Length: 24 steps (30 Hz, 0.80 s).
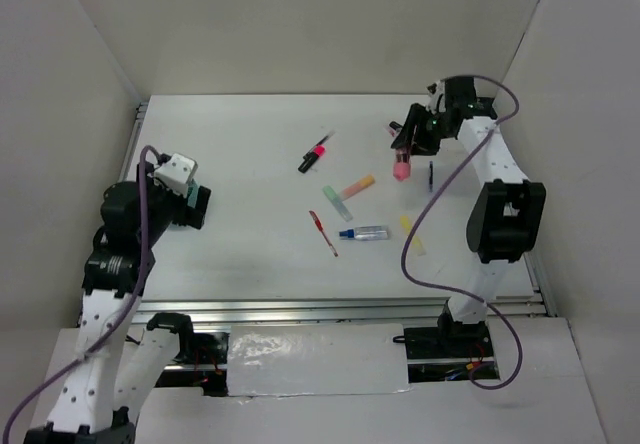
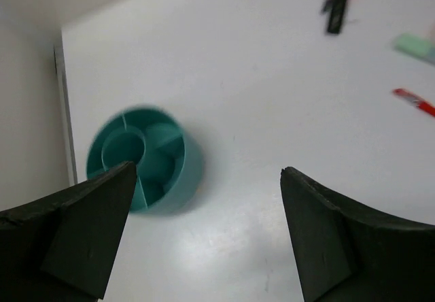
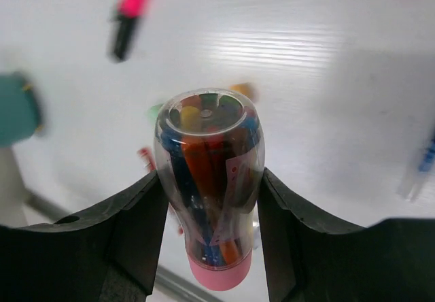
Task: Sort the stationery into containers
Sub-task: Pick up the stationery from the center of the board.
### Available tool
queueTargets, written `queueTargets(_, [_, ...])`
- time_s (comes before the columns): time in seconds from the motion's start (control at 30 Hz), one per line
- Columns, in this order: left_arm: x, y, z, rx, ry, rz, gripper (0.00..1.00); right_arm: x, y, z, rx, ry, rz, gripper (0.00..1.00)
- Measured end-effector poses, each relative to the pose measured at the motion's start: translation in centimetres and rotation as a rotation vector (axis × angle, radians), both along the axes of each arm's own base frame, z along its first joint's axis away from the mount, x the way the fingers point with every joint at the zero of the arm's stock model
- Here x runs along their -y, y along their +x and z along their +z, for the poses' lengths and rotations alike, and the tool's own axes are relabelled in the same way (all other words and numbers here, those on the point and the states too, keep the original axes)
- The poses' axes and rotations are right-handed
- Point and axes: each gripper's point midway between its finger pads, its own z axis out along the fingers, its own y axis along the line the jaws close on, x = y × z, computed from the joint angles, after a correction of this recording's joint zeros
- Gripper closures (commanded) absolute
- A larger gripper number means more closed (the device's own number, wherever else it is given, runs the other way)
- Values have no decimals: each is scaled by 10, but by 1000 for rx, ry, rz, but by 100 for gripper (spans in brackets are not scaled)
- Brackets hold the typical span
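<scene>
My right gripper (image 3: 211, 176) is shut on a clear bottle-shaped case (image 3: 207, 179) with a pink end, full of coloured pens; both fingers press its sides. From above, the case (image 1: 402, 167) hangs at the table's far right under this gripper (image 1: 408, 144). A pink-and-black highlighter (image 1: 318, 152), a green one (image 1: 337, 202), an orange one (image 1: 361, 184), a red pen (image 1: 323, 232), a clear blue-capped tube (image 1: 365, 233) and a yellow highlighter (image 1: 412, 232) lie mid-table. My left gripper (image 2: 207, 173) is wide open above the table, just right of the teal divided cup (image 2: 146, 159).
A thin dark pen (image 1: 431, 174) lies beside the right arm. White walls close in the table on the left, back and right. A metal rail (image 1: 300, 309) runs along the near edge. The left arm (image 1: 150, 209) stands at the left side.
</scene>
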Motion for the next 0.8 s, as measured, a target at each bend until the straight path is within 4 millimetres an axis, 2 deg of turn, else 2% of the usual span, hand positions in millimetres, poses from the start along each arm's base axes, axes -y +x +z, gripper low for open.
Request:
queueTargets(0.07, [23, -14, 27, 113, 3, -156, 1, -22, -14, 55, 112, 36, 101, 100])
queueTargets(0.13, [45, -30, 54, 230, 40, -325, 1, -54, -39, 110, 231, 81, 235, 100])
queueTargets(0.23, [72, -43, 82, 324, 115, -538, 2, -101, -88, 152, 303, 174, 407, 100])
queueTargets(0.33, [86, -38, 91, 368, 218, -683, 3, -142, -147, 151, 238, 287, 550, 100])
queueTargets(0.43, [90, -30, 83, 397, 372, -784, 3, -169, -187, 132, 103, 378, 632, 100])
queueTargets(0.47, [91, -29, 79, 408, 426, -816, 3, -174, -194, 123, 63, 389, 640, 100])
queueTargets(0.53, [91, -26, 72, 436, 539, -874, 3, -181, -206, 109, -3, 393, 646, 100])
queueTargets(0.6, [92, -28, 68, 476, 636, -927, 3, -185, -212, 108, -26, 399, 650, 100])
queueTargets(0.7, [96, -26, 66, 516, 714, -980, 2, -188, -211, 110, -30, 417, 648, 100])
queueTargets(0.8, [102, -11, 65, 506, 720, -1009, 1, -190, -208, 106, -53, 427, 635, 100])
